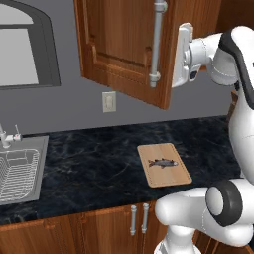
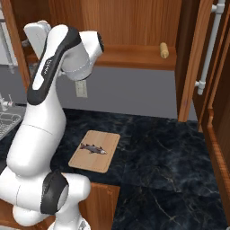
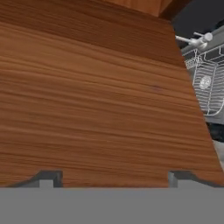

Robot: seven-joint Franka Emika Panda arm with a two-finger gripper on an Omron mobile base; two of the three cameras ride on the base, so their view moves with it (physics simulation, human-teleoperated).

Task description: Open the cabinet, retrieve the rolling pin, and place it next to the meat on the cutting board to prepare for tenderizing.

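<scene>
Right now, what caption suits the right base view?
Cabinet open, rolling pin on its shelf; meat waits on the cutting board.

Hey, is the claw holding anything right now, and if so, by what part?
Nothing is held. The claw stands open, its fingertips apart against the inner face of the open cabinet door. The rolling pin lies on the shelf.

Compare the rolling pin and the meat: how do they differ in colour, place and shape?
The rolling pin is light tan; the meat is grey-brown. The rolling pin lies up on the shelf inside the open cabinet; the meat lies on the cutting board on the counter. The pin looks cylindrical, the meat fish-shaped. Both lie untouched.
</scene>
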